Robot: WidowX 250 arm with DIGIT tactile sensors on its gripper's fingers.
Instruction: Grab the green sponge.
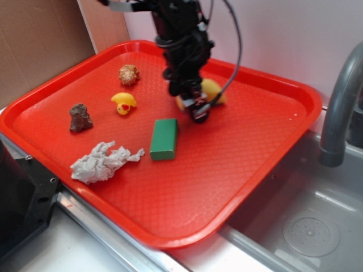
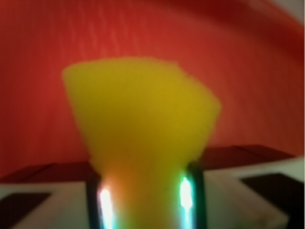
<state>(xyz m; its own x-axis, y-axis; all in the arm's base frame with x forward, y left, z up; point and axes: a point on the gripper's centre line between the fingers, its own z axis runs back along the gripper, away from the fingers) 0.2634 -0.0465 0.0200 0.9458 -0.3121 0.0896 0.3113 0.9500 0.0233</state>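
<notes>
The red tray (image 1: 272,164) rests beside a sink (image 1: 309,226) and keeps all loose items contained on one flat surface. The gripper (image 1: 197,109) stands over the tray's rear half; the wrist view shows its jaws closed on the yellow sponge (image 2: 143,119), which is pinched narrow between them. This is the wrong item, so the task object is not yet held. The green sponge (image 1: 164,137) lies flat near the tray centre, just in front of the gripper and untouched: a small rectangular block, solid green, darker sides.
</notes>
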